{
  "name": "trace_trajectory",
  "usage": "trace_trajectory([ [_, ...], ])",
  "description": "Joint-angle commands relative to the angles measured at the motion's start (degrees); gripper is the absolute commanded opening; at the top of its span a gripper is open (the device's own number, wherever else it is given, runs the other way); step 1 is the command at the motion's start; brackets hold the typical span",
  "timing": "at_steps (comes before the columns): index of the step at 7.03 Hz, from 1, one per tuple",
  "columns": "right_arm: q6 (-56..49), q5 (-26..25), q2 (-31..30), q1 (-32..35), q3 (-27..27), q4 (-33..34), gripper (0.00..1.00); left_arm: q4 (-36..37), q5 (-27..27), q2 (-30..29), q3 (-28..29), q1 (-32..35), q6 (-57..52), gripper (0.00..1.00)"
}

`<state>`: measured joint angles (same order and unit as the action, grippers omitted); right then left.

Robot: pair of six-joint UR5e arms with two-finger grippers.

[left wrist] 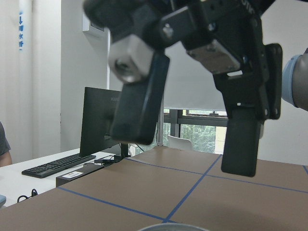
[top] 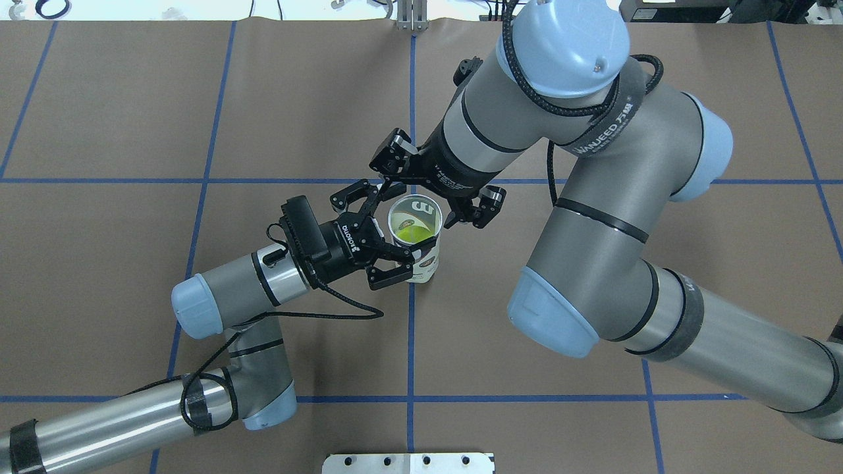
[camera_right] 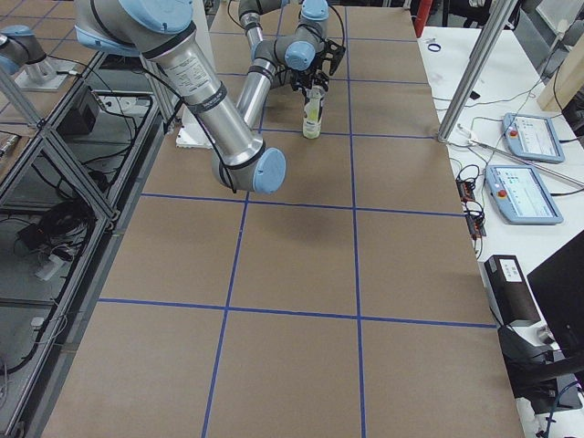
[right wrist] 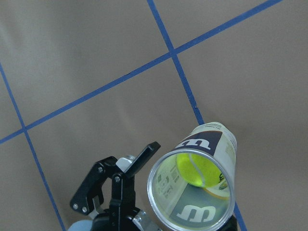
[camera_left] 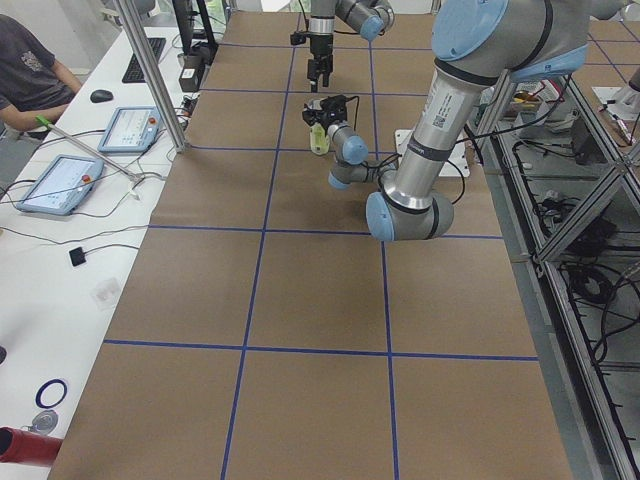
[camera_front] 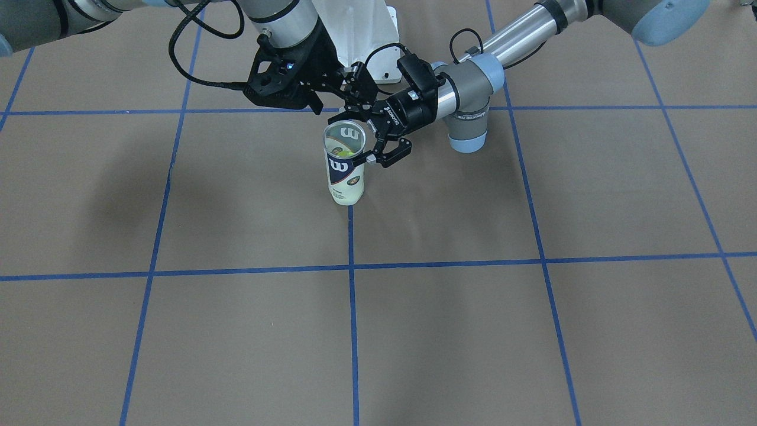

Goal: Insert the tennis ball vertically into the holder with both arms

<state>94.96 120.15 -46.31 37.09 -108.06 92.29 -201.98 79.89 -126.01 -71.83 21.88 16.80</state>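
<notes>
The holder [camera_front: 345,171] stands upright near the table's middle with its top open. It also shows in the overhead view [top: 421,263] and the right wrist view [right wrist: 211,139]. A yellow-green tennis ball [right wrist: 196,168] lies at its bottom and also shows in the overhead view [top: 409,230]. My left gripper [top: 394,225] is open. Its fingers straddle the holder's upper part from the side; I cannot tell whether they touch it. My right gripper [left wrist: 187,154] hangs open and empty just above the holder's mouth, and also shows in the overhead view [top: 438,187].
The white pedestal base [camera_front: 361,29] stands at the robot's side of the table. Blue tape lines [camera_front: 352,331] grid the brown table. A side desk with tablets [camera_left: 60,185] and a seated person [camera_left: 25,70] lies beyond the table's edge.
</notes>
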Motion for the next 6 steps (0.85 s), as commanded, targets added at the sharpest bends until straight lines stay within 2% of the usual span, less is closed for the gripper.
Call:
trace_trajectory([
  [1,-0.6,0.2,-2.9,2.5,-0.2,-0.1,1.00,-1.4,0.0,5.9,-8.8,0.1,1.8,0.99],
  [2,-2.4,0.4,-4.8,4.8,-0.3,-0.3,1.00,-1.2,0.0,11.3,-15.0,0.4,2.2,0.99],
  [3,-5.7,0.7,-7.1,7.4,-0.3,-0.3,1.00,-1.2,0.0,15.1,-16.7,3.1,5.1,0.99],
  [4,-10.3,0.6,-10.2,10.4,-0.2,-0.4,1.00,-0.9,-2.0,17.6,-16.3,6.1,8.3,0.99],
  [6,-23.4,0.3,-15.5,16.8,2.8,-0.5,1.00,-0.1,-12.9,18.3,-11.1,8.0,11.6,0.92],
])
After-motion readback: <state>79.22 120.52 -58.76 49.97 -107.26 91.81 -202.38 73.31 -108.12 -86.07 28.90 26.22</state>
